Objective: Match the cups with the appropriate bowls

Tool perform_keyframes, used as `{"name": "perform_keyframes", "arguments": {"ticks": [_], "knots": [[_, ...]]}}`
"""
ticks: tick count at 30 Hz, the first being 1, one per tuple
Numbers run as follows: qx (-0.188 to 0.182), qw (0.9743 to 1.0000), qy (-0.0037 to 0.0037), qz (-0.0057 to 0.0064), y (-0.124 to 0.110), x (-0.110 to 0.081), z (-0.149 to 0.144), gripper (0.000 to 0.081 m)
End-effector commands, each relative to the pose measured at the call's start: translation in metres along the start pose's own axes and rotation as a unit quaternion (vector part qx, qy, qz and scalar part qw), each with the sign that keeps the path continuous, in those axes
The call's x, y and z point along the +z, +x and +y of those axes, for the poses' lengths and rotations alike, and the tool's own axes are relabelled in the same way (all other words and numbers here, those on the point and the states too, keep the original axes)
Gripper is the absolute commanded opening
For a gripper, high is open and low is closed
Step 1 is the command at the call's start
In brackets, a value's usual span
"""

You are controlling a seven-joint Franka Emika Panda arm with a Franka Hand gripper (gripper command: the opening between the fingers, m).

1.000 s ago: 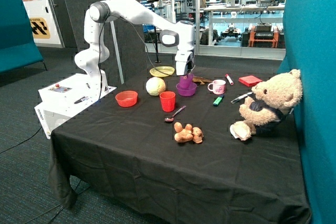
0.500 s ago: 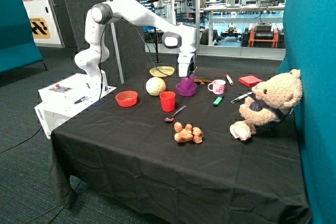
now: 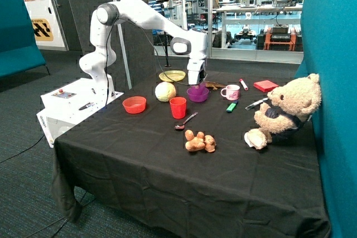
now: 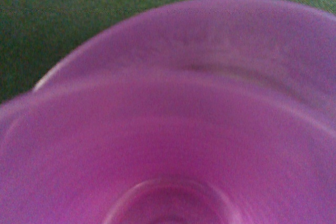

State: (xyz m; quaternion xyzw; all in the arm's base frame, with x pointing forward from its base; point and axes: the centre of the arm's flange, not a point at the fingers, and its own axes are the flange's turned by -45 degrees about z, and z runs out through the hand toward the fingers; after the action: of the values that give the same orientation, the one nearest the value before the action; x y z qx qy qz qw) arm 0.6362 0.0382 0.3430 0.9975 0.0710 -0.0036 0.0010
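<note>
My gripper [image 3: 196, 83] hangs straight down over the purple bowl [image 3: 199, 96] near the table's back edge, shut on the purple cup [image 3: 196, 88], whose lower part sits inside the bowl. The wrist view is filled by the purple cup [image 4: 168, 150] from above, and the purple bowl's rim [image 4: 236, 35] curves behind it. My fingers do not show there. The red cup [image 3: 178, 107] stands upright on the cloth just in front of the purple bowl. Apart from it, toward the robot's base, the red-orange bowl [image 3: 134, 105] sits with nothing in it.
A pale round ball [image 3: 165, 91] lies between the two bowls, a yellow-green plate [image 3: 172, 75] behind it. A white-and-pink mug [image 3: 231, 92], green marker [image 3: 231, 107], spoon [image 3: 186, 121], brown lumpy toys [image 3: 199, 142], red box [image 3: 265, 86] and teddy bear [image 3: 284, 112] fill the other side.
The gripper has gone down with the purple cup, from above the purple bowl to inside it. Nothing else on the table has moved.
</note>
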Motion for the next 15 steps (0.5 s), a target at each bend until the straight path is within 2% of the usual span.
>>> {"name": "perform_keyframes", "arguments": {"ticks": [1, 3, 7, 15], "knots": [[-0.005, 1.0000, 0.00072, 0.0037, -0.0069, 0.0055, 0.0046, 0.0000], [-0.007, 1.0000, 0.00072, 0.0037, -0.0063, 0.0038, 0.0057, 0.0021], [-0.011, 0.9999, 0.00070, 0.0037, -0.0050, 0.0004, 0.0073, 0.0208], [-0.020, 0.9998, 0.00067, 0.0037, -0.0039, -0.0018, 0.0078, 0.0454]]}}
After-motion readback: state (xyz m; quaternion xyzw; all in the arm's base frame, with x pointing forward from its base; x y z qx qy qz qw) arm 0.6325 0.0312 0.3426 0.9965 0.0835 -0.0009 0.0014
